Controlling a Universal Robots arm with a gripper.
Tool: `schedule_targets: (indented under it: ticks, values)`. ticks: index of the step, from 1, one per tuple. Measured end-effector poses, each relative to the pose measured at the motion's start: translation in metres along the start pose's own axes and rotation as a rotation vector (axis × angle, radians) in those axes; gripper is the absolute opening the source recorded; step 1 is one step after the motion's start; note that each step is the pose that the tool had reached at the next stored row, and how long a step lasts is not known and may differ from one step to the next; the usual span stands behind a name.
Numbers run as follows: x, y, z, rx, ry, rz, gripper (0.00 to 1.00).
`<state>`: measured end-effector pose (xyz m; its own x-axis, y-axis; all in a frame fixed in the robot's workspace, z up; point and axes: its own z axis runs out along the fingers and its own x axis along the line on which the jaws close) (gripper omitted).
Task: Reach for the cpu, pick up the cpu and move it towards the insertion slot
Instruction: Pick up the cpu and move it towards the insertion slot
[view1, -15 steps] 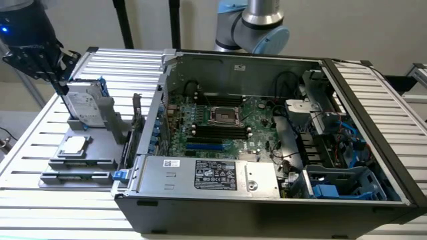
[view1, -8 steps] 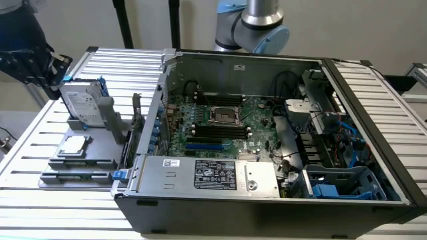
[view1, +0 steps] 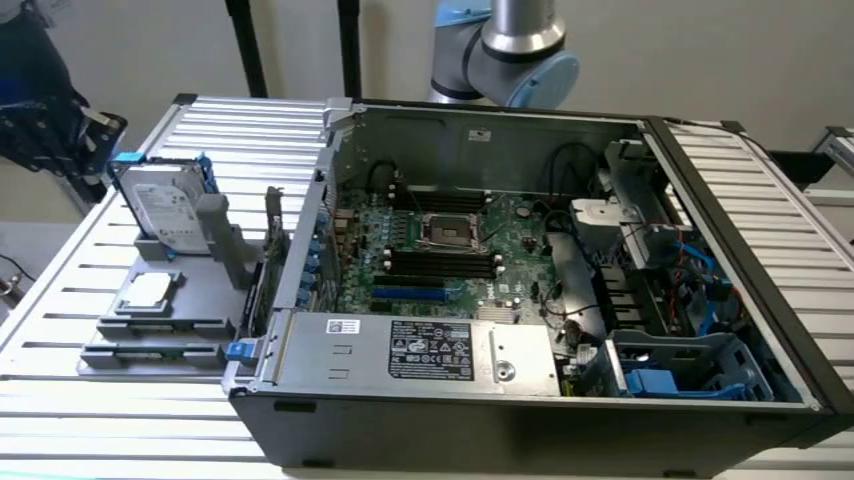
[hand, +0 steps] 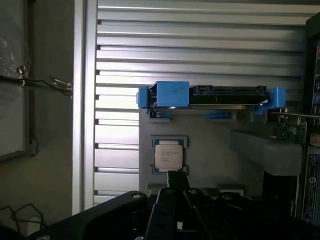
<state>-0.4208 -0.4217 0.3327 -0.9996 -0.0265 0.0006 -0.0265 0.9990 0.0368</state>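
Exterior view: cpu (view1: 147, 290) lies flat in the grey fixture (view1: 163, 327), toward its left edge. The hard drive (view1: 167, 205) stands upright at the fixture's far edge. The fixture is on the slatted table (view1: 80, 410), off the computer case (view1: 534, 420) on the exterior view's left. Insertion slot (view1: 445, 230) is inside the case, well apart from the cpu, centre looks empty.

Wrist view: gripper (hand: 176, 182) pinched closed, empty, hovering over the cpu (hand: 168, 156), apparently no contact.

Judgement: reach step, pick not yet done. The grasp calls for parted jaws squared to the chip's edges.

Count: one cpu, one slot, one drive, one gripper.
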Motion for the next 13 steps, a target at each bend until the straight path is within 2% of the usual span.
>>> schedule_targets:
  ticks: [2, 7, 8, 9, 12, 13]
  values:
    - [0.0033, 0.0001, 0.0001, 0.0006, 0.0001, -0.003, 0.11]
    - [0.0033, 0.0001, 0.0001, 0.0006, 0.0001, -0.003, 0.12]
    - [0.0033, 0.0001, 0.0001, 0.0006, 0.0001, -0.003, 0.18]
    - [0.0033, 0.0001, 0.0002, 0.0006, 0.0001, -0.003, 0.18]
    - [0.0033, 0.0001, 0.0001, 0.0006, 0.0001, -0.003, 0.36]
    - [0.0033, 0.0001, 0.0001, 0.0006, 0.0001, -0.003, 0.36]
